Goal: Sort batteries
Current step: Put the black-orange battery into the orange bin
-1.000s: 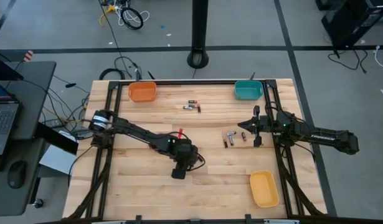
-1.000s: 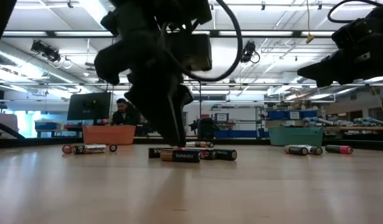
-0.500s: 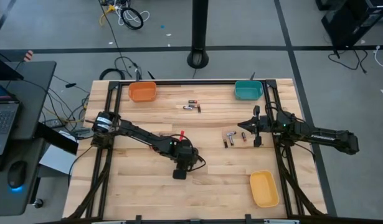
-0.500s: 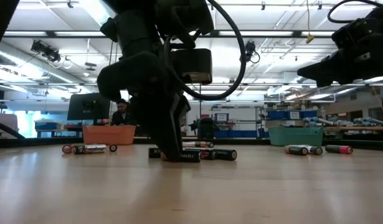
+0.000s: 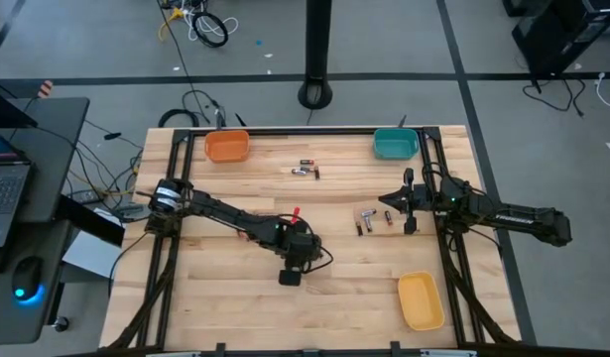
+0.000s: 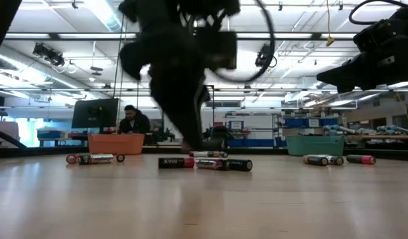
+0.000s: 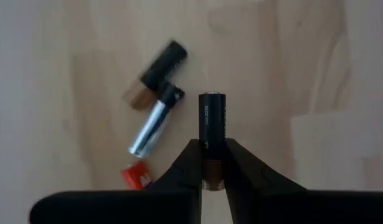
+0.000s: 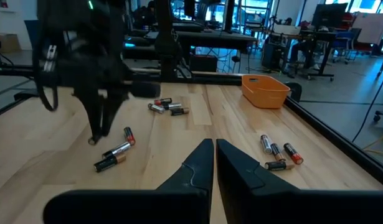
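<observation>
My left gripper [image 7: 212, 163] hangs over the middle of the table, shut on a black battery with a copper end [image 7: 212, 121]. Right below it on the wood lie a black-and-copper cell [image 7: 157, 73], a silvery cell [image 7: 155, 121] and a red-ended one [image 7: 138, 177]. The low view shows this gripper [image 6: 189, 143] blurred above those batteries [image 6: 204, 162]. More batteries lie at the far middle [image 5: 305, 170] and toward the right [image 5: 369, 220]. My right gripper [image 8: 214, 155] waits shut by the right edge [image 5: 409, 203]. My left gripper pinches the battery's copper end [image 7: 211, 168] between its two fingertips. The fingers [image 8: 98, 124] come steeply from above, and the battery lies about level across them, its black end [image 8: 91, 142] sticking out to one side. It hangs clear of the table.
An orange bin [image 5: 227, 147] stands at the far left, a teal bin [image 5: 396, 144] at the far right and a yellow bin [image 5: 421, 300] at the near right. Bare wood lies along the near left. A person sits at a desk beyond the table [image 6: 132, 121].
My left gripper has shut on the black-and-copper battery that lay at the near side of the middle cluster and has risen with it. That battery is now lifted clear of the table; the other cells of the cluster lie where they were.
</observation>
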### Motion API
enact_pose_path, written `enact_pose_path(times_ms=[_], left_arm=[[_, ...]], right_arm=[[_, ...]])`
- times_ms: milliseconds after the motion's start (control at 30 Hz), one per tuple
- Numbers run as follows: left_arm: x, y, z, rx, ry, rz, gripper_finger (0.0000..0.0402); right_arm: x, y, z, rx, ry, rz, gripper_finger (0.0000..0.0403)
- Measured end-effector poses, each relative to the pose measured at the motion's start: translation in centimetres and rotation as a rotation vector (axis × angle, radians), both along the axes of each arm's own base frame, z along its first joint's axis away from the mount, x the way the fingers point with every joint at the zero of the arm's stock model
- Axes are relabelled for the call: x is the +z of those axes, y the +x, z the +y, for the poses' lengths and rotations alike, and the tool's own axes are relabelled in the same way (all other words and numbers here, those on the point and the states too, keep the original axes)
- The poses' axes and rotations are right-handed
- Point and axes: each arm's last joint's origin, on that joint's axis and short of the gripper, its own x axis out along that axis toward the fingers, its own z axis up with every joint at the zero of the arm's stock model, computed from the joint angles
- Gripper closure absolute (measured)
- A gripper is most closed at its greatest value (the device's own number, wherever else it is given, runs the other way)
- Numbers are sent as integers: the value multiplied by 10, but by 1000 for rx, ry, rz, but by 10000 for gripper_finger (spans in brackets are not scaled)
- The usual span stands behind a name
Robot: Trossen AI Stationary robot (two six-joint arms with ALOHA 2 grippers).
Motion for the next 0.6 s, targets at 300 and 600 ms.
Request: enact_pose_path(times_ms=[300,600], left_arm=[[83,-3,15,146,170,56,357],[139,-48,97,512,321,117,357]], right_arm=[[0,0,0,0,0,0,373],[2,0,0,0,-5,-17,373]])
